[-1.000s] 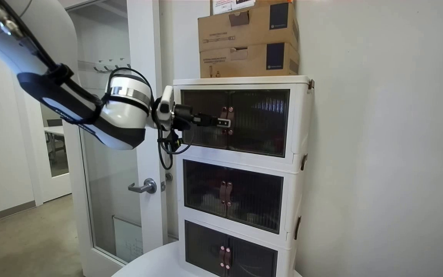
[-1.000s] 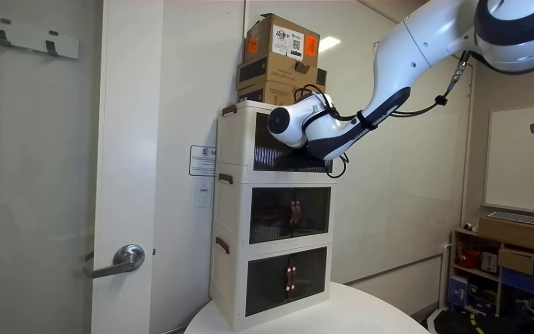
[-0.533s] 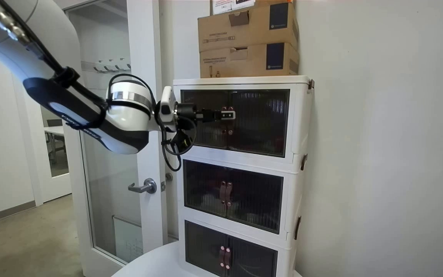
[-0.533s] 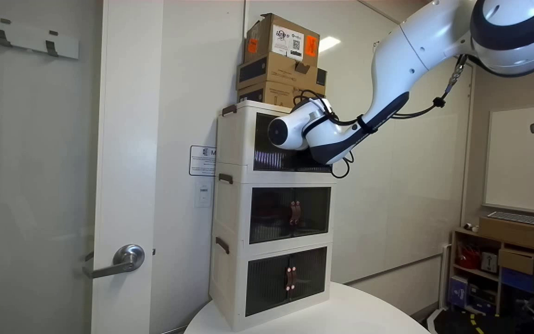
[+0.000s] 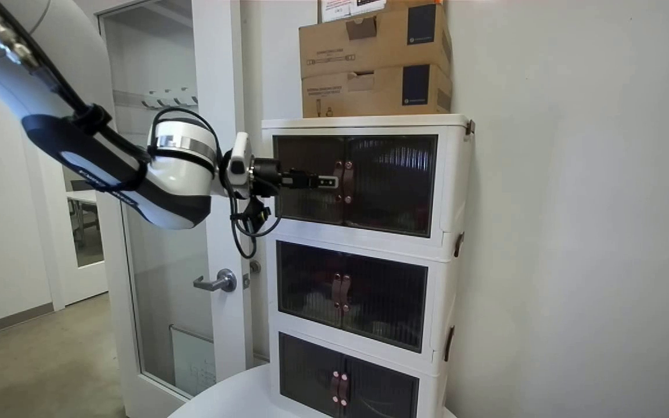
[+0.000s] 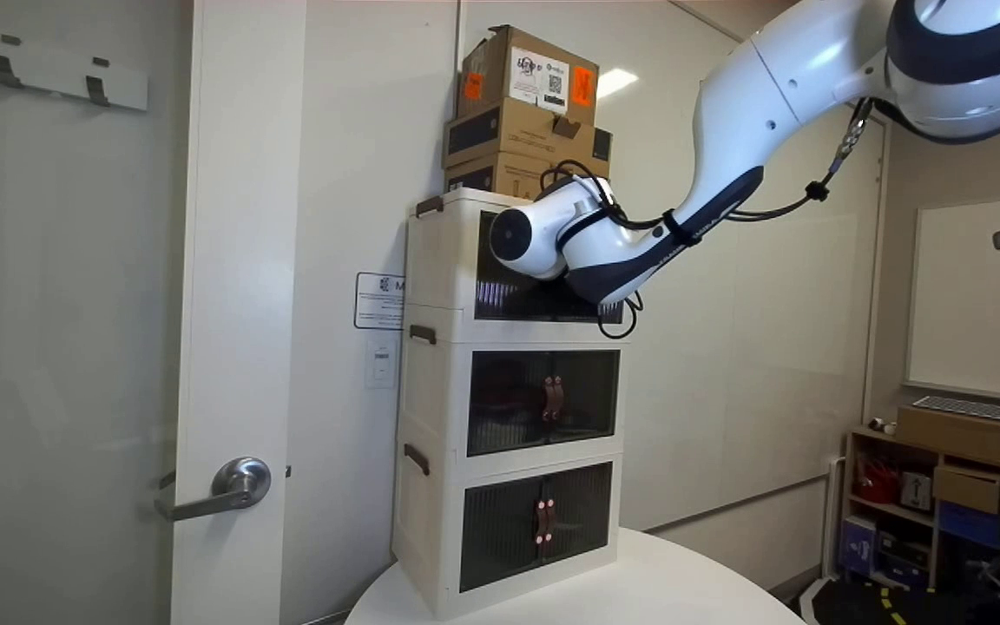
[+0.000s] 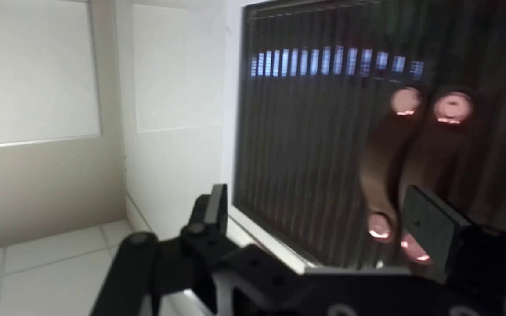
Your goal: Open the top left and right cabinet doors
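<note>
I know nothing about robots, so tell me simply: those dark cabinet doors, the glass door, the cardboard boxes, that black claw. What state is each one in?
Top left cabinet door: shut.
Top right cabinet door: shut.
Middle cabinet doors: both shut.
Bottom cabinet doors: both shut.
Gripper: open.
Glass door: looks ajar.
Cardboard boxes: three, stacked.

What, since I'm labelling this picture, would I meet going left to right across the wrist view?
Pale wall board, one gripper finger, dark top cabinet door, its brown handle, neighbouring brown handle. The other finger overlaps that last handle.
</note>
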